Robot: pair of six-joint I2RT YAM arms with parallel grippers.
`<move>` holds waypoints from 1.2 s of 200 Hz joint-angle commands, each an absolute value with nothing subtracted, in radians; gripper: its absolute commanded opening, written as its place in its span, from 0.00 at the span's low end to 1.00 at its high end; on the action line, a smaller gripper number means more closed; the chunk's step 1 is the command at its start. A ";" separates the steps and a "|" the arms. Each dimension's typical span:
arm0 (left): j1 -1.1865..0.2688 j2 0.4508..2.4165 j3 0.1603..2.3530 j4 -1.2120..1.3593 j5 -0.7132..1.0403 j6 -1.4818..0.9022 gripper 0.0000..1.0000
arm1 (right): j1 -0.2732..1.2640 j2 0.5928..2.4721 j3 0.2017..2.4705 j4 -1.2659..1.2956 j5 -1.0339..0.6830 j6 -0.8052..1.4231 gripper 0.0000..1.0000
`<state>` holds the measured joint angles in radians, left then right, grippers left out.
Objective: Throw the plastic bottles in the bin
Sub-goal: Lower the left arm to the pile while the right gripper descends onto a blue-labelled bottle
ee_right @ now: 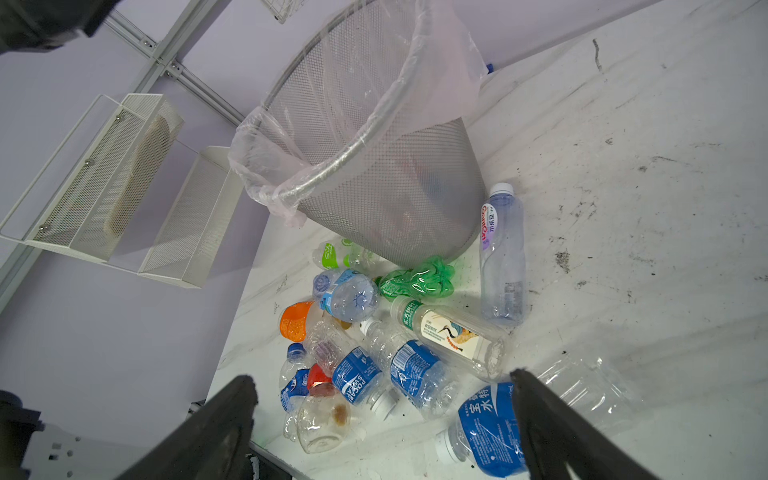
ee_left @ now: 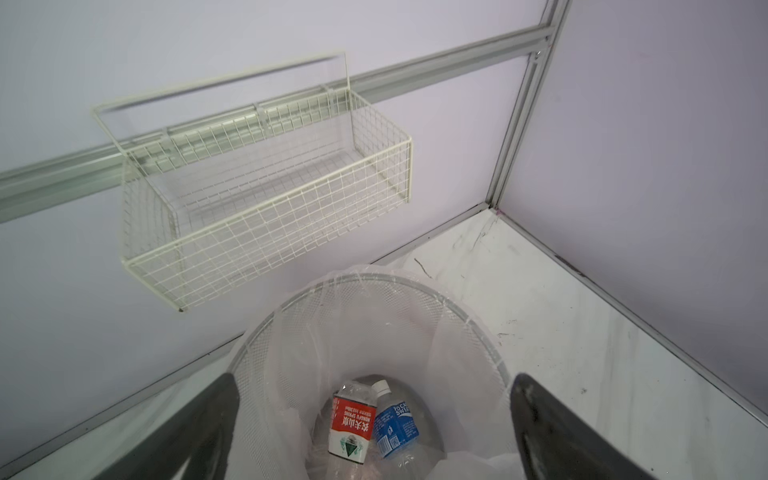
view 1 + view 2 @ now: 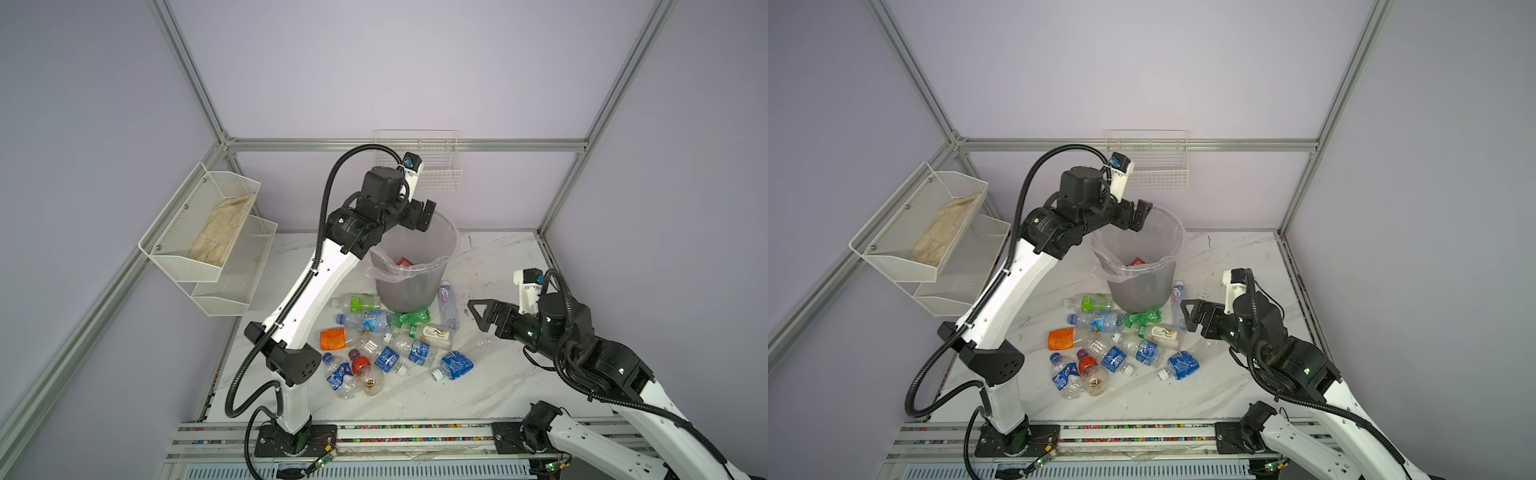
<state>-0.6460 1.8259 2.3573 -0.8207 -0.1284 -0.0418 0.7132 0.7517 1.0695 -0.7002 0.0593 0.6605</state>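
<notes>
**Item: plastic bottles (image 3: 382, 345).** More than 10 lie in a loose heap on the table (image 3: 498, 395), directly in front of the bin (image 3: 409, 291). Several touch or overlap. 2 are already inside the bin, side by side at the bottom: a red-labelled bottle (image 2: 351, 424) and a blue-labelled bottle (image 2: 395, 428).

**Governing relation.** The large blue bottle (image 3: 455, 365) sits at the heap's right edge. It lies below the right gripper (image 3: 478, 313) and a little toward the front of the table. Its long axis runs diagonally, with the cap toward the front edge. In the right wrist view 1 finger partly hides it. Its clear lower part lies just beside the label, almost under the gripper. The right arm is plainly the nearer of the 2, so I judge the next pick to be its job, by a short descent.

**Right gripper.** The fingers are spread wide with nothing between them, clear of the table. The arm is folded low, with the forearm roughly level and pointing at the heap.

**Left gripper (image 2: 374, 382).** The fingers are spread and empty, hanging over the bin's mouth. The arm is raised and extended forward, with the wrist bent down. The heap lies back toward this arm's base.
</notes>
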 commanded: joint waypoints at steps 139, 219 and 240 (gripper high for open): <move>-0.980 0.945 1.268 -0.718 -0.422 -0.327 1.00 | 0.714 1.098 1.178 -1.096 0.129 1.215 0.98; -1.085 0.815 0.998 -0.765 -0.494 -0.553 0.99 | 0.714 1.149 1.010 -1.015 0.077 1.308 0.97; -1.115 0.805 0.956 -0.764 -0.508 -0.597 0.99 | 0.712 1.155 0.985 -0.993 0.080 1.314 0.96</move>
